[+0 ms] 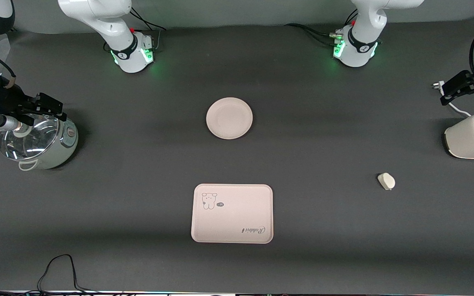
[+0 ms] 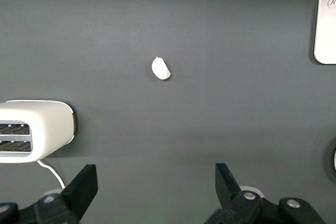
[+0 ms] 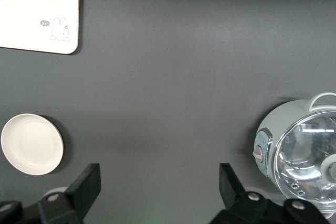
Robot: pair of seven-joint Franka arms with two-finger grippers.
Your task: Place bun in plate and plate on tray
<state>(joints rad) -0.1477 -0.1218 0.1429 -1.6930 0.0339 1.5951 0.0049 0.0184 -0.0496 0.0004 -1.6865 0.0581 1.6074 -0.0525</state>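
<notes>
A smooth oval bun (image 1: 386, 181) lies on the dark matte bench (image 1: 327, 230), well apart from the round plate (image 1: 229, 118) and rectangular tray (image 1: 232, 213). The left end effector (image 2: 155, 187) and the right end effector (image 3: 160, 184) gape wide, empty.

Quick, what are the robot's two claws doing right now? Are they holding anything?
Left gripper: open, holding nothing, up over the toaster.
Right gripper: open, holding nothing, up over the cooker pot.
</notes>
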